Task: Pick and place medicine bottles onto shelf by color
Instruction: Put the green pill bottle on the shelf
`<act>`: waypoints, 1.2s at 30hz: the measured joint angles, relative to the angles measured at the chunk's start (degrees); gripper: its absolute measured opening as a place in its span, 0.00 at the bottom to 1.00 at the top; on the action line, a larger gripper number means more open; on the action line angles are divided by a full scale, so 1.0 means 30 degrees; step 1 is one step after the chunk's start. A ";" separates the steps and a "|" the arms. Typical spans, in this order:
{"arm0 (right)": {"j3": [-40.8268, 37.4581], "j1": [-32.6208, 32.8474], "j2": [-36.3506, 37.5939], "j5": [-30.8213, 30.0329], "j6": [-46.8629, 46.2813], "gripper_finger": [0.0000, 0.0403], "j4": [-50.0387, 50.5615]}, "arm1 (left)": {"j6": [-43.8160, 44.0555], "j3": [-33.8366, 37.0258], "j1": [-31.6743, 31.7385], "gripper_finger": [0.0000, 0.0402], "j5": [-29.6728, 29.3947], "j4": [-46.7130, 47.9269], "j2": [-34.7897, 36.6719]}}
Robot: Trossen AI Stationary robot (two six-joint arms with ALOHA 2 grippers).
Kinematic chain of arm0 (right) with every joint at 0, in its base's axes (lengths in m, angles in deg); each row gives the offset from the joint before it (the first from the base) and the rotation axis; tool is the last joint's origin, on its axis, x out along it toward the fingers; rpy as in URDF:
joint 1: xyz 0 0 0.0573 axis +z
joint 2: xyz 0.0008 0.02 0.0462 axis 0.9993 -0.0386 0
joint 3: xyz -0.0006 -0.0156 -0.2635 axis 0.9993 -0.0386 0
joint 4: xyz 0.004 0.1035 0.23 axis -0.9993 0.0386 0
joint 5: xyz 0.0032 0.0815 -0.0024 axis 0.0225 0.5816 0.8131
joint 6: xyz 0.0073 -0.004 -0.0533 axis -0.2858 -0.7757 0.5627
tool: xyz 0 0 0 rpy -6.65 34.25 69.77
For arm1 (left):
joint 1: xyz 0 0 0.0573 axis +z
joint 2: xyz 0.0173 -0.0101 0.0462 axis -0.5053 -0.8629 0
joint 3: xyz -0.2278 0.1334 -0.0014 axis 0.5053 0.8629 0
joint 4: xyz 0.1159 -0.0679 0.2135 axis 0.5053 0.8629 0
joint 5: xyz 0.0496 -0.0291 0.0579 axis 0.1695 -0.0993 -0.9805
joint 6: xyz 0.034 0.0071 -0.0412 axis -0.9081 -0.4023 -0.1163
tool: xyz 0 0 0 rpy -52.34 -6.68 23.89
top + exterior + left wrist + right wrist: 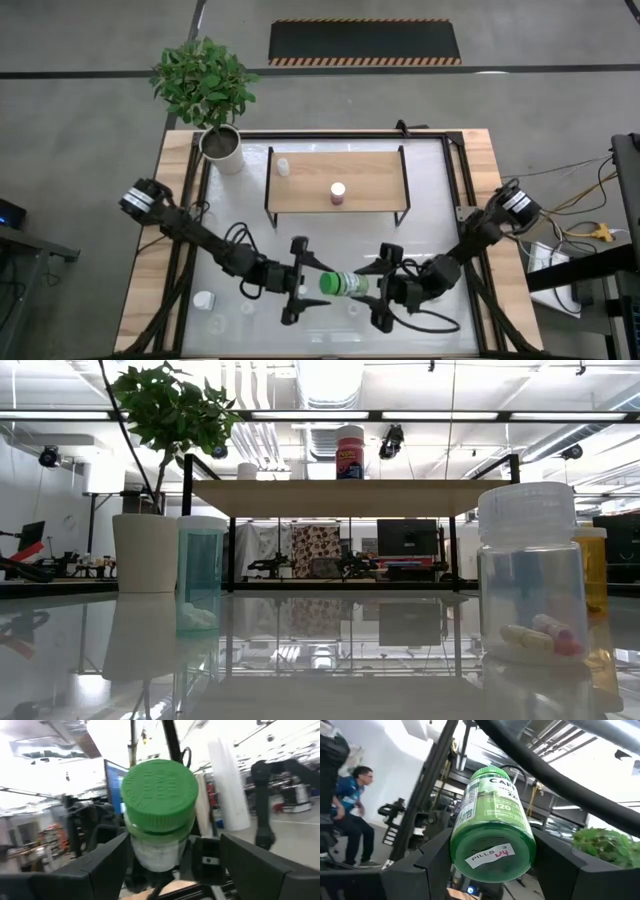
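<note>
Hanging sideways between both grippers near the table's front edge: green bottle [342, 284], right gripper [384, 289] closed around its base, left gripper [297, 281] spread wide about the cap, seemingly not pinching. Probably light, rigid, slick plastic; best clamped mid-body, across the label.

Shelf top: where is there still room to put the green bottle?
The shelf holds only a white bottle near its left end and a red bottle mid-front. Its right half, up to the black frame, is bare. The table's near left corner, with small jars, is crowded.
</note>
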 joint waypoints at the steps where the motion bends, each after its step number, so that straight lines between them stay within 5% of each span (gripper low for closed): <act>1: 0.0034 -0.0072 -0.0100 0.0111 -0.0170 0.55 -0.0012 | 0.0071 -0.0104 0.0060 0.72 0.0365 0.0030 -0.0120; 14: 0.0087 -0.0568 -0.0324 -0.0136 -0.0979 0.55 0.0914 | 0.0419 -0.1786 0.0750 0.70 0.0517 0.0056 -0.1722; 24: 0.0087 -0.0509 -0.0219 -0.0592 -0.0915 0.56 0.1793 | 0.0524 -0.1575 0.0765 0.41 0.0371 0.0186 -0.1685; 27: 0.0087 -0.0304 0.0030 -0.1469 -0.1487 0.61 0.2245 | 0.0557 -0.1575 0.0760 0.41 0.0033 0.0404 -0.1671; 31: 0.0073 0.0179 0.0842 -0.3575 -0.2370 0.70 0.4084 | 0.1044 -0.1575 0.0656 0.41 -0.1505 0.2393 -0.1183; 36: 0.0066 0.0965 0.2771 -0.5804 -0.5606 0.79 0.9789 | 0.3434 -0.1575 0.0552 0.42 -0.2173 0.9038 0.0368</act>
